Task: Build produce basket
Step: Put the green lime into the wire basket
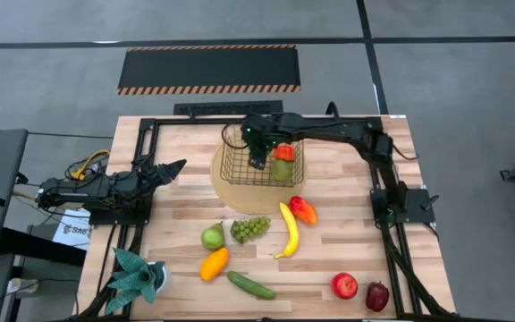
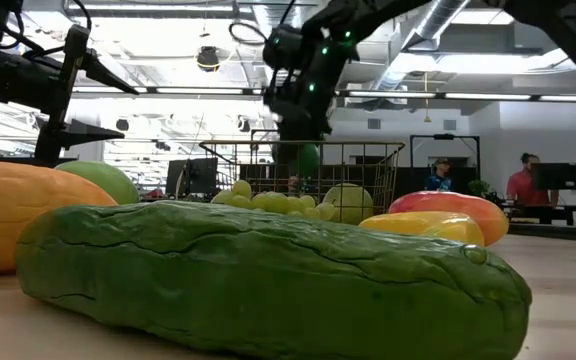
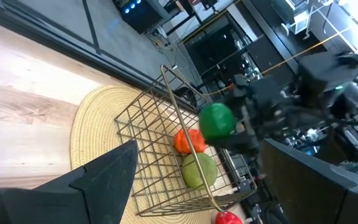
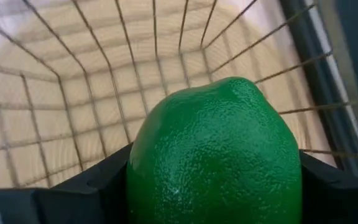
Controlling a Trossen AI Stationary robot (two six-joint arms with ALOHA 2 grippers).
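The right claw (image 1: pixel 257 159) hangs over the wire basket (image 1: pixel 238 170), which sits on a round woven mat (image 1: pixel 226 190) toward the far side of the table (image 1: pixel 347 241). It is pinching a green lime (image 4: pixel 215 152). Only the right wrist view shows this grip plainly: the pebbled lime fills the frame, a dark finger pressed to each side, with the basket's mesh floor below it. From overhead the lime is hidden under the arm. The left wrist view shows the lime (image 3: pixel 217 121) held above the basket rim, with an orange fruit (image 3: pixel 188 140) and a pale green fruit (image 3: pixel 198 170) already lying inside; the overhead view shows them against the basket's right wall.

The left claw (image 1: pixel 170 169) waits at the table's left edge, its fingers spread, pointing toward the basket.

Still on the table, nearer the front: a mango (image 1: pixel 303 210), a banana (image 1: pixel 289 231), green grapes (image 1: pixel 249 228), a pear (image 1: pixel 212 237), a yellow-orange fruit (image 1: pixel 214 264), a cucumber (image 1: pixel 251 285) and two red apples (image 1: pixel 344 286), one darker (image 1: pixel 377 296). A teal potted plant (image 1: pixel 135 275) stands at the front left corner. The low view is mostly filled by the cucumber (image 2: pixel 268 280); people sit at desks far behind. A white sheet by the left arm carries print too small to read.
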